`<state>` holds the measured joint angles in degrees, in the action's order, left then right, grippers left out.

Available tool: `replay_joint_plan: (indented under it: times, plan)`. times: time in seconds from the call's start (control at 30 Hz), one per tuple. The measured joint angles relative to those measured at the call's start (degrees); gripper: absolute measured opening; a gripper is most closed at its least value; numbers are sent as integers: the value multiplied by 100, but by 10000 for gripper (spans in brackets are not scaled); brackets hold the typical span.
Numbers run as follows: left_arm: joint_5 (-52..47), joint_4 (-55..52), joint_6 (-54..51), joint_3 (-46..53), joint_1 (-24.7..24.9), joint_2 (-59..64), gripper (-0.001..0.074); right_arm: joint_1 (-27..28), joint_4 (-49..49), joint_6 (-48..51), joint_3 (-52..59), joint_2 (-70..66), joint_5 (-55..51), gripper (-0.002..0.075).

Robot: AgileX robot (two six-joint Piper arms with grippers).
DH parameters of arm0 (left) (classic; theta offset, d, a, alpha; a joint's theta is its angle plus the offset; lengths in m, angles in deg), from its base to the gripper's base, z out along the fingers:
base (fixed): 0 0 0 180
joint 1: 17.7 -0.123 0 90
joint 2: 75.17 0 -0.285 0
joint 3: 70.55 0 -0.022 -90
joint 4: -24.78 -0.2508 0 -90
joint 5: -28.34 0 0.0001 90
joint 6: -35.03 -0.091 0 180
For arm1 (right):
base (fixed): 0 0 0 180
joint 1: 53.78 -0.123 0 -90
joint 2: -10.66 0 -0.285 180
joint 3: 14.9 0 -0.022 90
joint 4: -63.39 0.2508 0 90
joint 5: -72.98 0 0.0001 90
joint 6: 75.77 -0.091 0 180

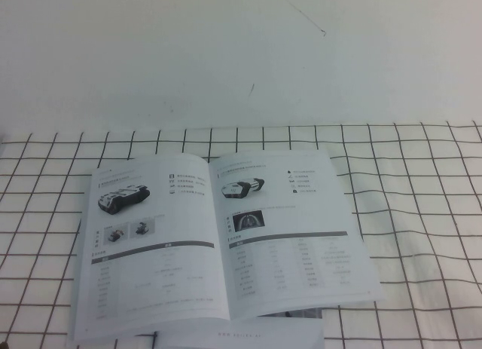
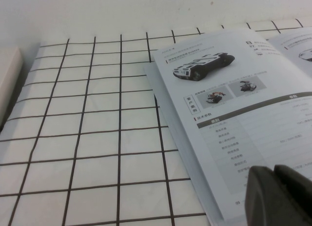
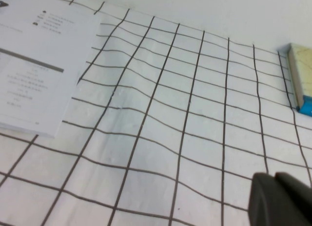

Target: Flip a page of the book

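Book (image 1: 218,243) count: we see at least two, a thin glossy white booklet lying open flat on the grid-patterned bench (image 1: 422,213) and another under it. Two pages face up, each with a vehicle photo, grey bars and faint tables. Left gripper (image 2: 275,196) hovers beside its corner, fingers seemingly together; right gripper (image 3: 280,199) hovers over bare grid, fingers closed, empty.

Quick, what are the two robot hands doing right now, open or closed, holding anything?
Left hand: closed, empty, hovering over the open white glossy booklet.
Right hand: closed, empty, above the white black-gridded cloth.
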<state>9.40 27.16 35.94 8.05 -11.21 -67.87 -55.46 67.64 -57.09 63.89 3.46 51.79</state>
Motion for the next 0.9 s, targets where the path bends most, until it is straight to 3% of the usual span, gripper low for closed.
replay_joint_plan:
  times: [0.27, 0.63, 0.9]
  plan:
    - [0, 0, 0, 0, 0, 0, -3, 0, 0, -123, 0, 12, -27, 0]
    - [0, 0, 0, -9, 0, 0, -3, 23, -1150, -1616, 0, 12, -27, -1]
    - [0, 0, 0, -9, 0, 0, -3, 637, -1198, -1722, 0, 12, -27, -1]
